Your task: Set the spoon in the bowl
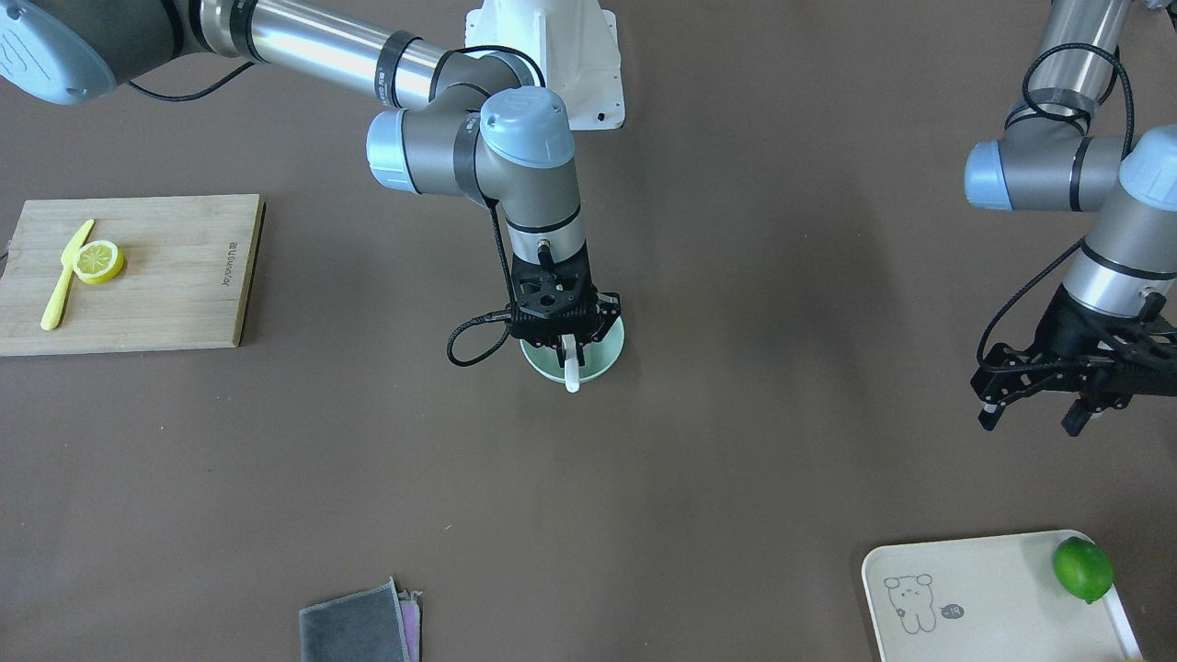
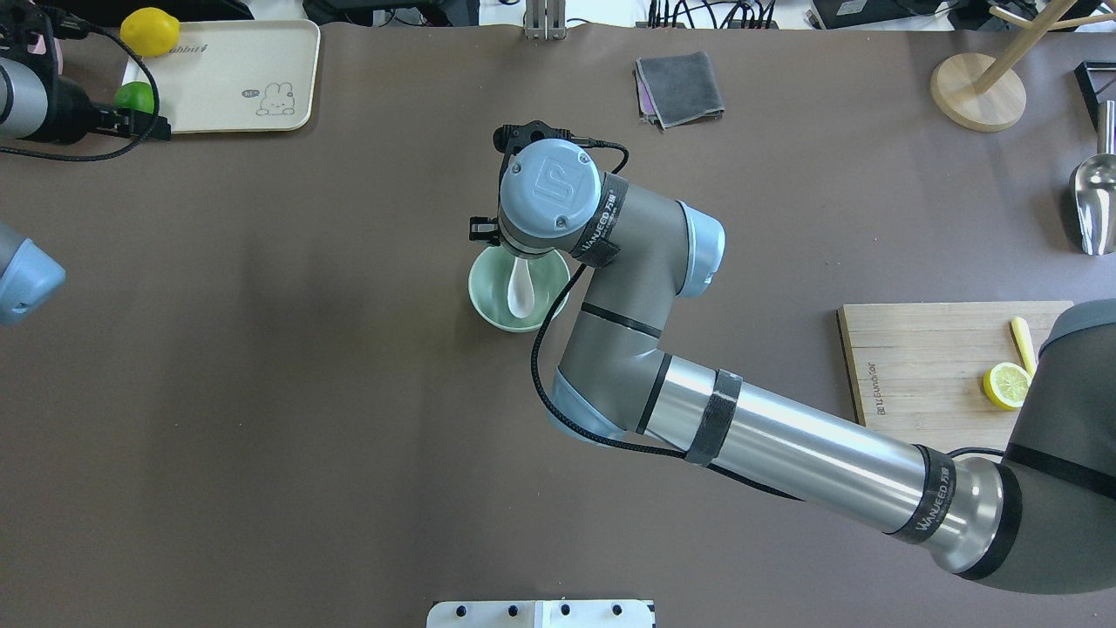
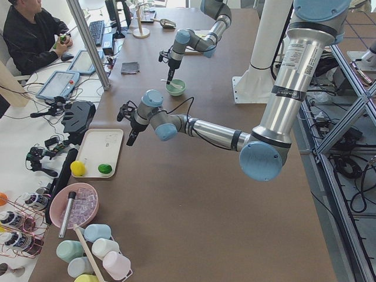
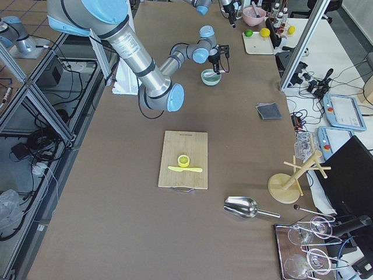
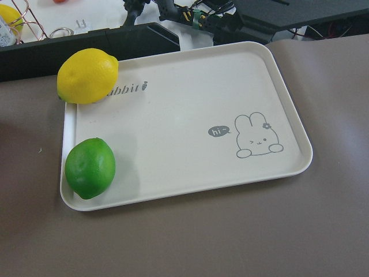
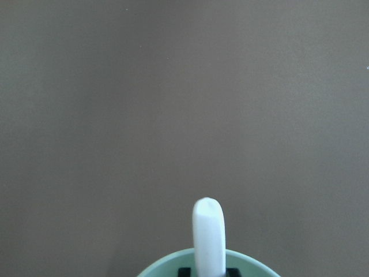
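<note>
The pale mint-green bowl (image 1: pixel 609 353) stands near the table's middle and also shows in the overhead view (image 2: pixel 488 292). My right gripper (image 1: pixel 570 344) hangs right over the bowl, opening around the white spoon (image 1: pixel 572 372) to let it go. The spoon's scoop lies down inside the bowl (image 2: pixel 521 292). Its handle sticks up over the rim, as the right wrist view shows (image 6: pixel 208 236) above the bowl's edge (image 6: pixel 164 261). My left gripper (image 1: pixel 1032 418) is open and empty, far off to the side near the tray.
A wooden cutting board (image 1: pixel 156 294) holds a lemon half (image 1: pixel 98 261) and a yellow knife (image 1: pixel 62 280). A cream tray (image 5: pixel 173 133) carries a lemon (image 5: pixel 87 75) and a lime (image 5: pixel 89 167). A folded grey cloth (image 1: pixel 359 630) lies at the table's edge.
</note>
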Available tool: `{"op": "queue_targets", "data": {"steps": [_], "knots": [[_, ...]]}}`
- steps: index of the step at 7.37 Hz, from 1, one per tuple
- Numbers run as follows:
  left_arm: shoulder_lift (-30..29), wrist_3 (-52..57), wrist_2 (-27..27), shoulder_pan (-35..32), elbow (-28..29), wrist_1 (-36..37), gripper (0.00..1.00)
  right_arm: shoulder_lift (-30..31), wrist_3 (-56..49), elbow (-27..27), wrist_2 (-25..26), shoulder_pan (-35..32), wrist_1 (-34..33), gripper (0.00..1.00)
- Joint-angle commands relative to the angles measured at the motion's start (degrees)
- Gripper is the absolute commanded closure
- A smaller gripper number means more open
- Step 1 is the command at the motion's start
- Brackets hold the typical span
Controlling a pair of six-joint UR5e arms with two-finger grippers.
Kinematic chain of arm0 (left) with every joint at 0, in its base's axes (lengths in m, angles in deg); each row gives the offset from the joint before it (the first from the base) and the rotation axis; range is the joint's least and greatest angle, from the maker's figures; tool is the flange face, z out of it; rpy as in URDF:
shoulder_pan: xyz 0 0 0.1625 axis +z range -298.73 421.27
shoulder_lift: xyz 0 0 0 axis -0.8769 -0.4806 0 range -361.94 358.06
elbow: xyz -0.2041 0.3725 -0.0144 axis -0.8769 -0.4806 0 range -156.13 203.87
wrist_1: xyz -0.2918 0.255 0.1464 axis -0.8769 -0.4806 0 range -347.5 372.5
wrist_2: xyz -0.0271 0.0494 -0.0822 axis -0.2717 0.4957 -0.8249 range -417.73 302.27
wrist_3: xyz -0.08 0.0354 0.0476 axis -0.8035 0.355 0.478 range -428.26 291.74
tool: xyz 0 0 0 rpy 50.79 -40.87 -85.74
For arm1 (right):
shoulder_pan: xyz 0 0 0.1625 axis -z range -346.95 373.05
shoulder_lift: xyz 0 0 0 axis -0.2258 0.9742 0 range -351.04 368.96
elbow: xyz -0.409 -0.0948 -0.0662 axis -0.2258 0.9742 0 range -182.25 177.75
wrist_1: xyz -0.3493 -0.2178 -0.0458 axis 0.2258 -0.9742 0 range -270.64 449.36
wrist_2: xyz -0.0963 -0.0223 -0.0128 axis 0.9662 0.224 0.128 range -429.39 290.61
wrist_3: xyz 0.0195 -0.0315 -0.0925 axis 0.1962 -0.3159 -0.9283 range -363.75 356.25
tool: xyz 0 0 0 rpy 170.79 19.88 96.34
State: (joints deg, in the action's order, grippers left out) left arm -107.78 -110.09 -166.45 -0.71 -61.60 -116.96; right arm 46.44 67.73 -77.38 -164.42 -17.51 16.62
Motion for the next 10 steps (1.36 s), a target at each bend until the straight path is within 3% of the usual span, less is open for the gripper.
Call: {"op": "queue_targets", "data": {"steps": [1,3,5,6,7,8,10], "knots": [[0.0,0.0,0.0,0.0,0.0,-0.1,0.02,-0.5,1.3,0.4,0.2,0.0,0.8,0.0],[0.4,0.1,-1.1,-0.1,-0.5,0.5,0.02,-0.8,0.8,-2.8,-3.1,-2.1,-2.3,0.0],[1.2,8.0,-9.1,-5.6,-0.6,1.4,0.02,4.6,-5.9,-17.5,-10.5,-6.9,-19.4,0.0],[2.6,13.8,-12.0,-10.7,-0.9,4.4,0.02,11.9,-12.9,-26.6,-11.7,-9.8,-24.5,0.0],[3.1,20.1,-12.3,-15.1,-0.9,7.3,0.02,21.0,-20.2,-32.7,-18.2,-15.5,-24.7,0.0],[5.0,27.9,-12.3,-19.1,-1.7,11.8,0.02,29.1,-29.9,-34.8,-24.5,-21.8,-24.2,0.0],[5.6,36.0,-12.6,-24.3,-6.9,25.6,0.02,38.6,-44.6,-34.9,-29.4,-31.9,-24.4,0.0]]}}
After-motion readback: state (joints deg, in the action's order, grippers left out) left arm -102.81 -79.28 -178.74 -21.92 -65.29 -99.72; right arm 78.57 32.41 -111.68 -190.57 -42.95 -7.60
